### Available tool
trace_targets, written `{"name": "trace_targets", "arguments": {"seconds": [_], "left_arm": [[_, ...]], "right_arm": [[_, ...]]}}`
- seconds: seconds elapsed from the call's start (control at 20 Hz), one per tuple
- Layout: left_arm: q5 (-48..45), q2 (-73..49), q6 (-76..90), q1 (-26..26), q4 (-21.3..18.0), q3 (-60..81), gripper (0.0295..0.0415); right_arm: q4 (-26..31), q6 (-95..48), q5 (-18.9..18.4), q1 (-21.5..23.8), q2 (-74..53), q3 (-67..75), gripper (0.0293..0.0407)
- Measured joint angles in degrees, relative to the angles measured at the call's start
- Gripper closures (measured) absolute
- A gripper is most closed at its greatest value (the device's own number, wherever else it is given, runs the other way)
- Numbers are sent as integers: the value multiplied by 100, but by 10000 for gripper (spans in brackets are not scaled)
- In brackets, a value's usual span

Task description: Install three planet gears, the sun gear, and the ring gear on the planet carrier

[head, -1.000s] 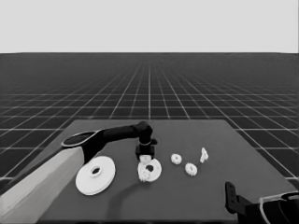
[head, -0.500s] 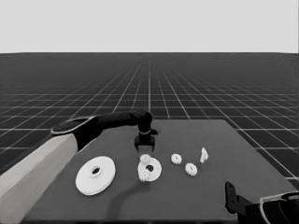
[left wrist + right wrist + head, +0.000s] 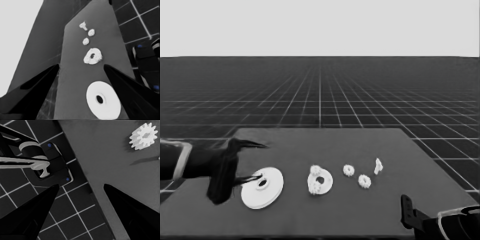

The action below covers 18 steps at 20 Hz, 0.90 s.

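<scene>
The right gripper point(image 3: 406, 210) is parked at the near right corner, fingers spread. The larger round part point(image 3: 262, 187) lies near left, beside the spread left gripper point(image 3: 255, 161). The smaller round part point(image 3: 320, 180) carries two gears; two gears point(image 3: 348, 170) lie right of it.

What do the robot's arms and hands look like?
Each arm is black near its hand and pale grey farther back. The left hand and the right hand each have two long, pointed black fingers, like dark wedges. No cables show on them.
</scene>
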Motion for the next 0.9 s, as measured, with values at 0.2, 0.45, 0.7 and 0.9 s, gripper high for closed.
{"name": "trace_targets", "arguments": {"seconds": [0.2, 0.45, 0.7, 0.9], "left_arm": [[-61, -124, 130, -30, 13, 123, 326], [-69, -139, 147, -35, 14, 138, 326], [-69, -140, 148, -35, 15, 139, 326], [-69, -140, 148, -35, 15, 139, 326]], "right_arm": [[2245, 3824, -1644, 1964, 2538, -2545, 307], [2967, 4634, -1777, 2068, 3823, -5118, 315], [2335, 4482, -1402, 1289, 4092, -5763, 315], [2075, 4349, -1180, 943, 4236, -6115, 315]]}}
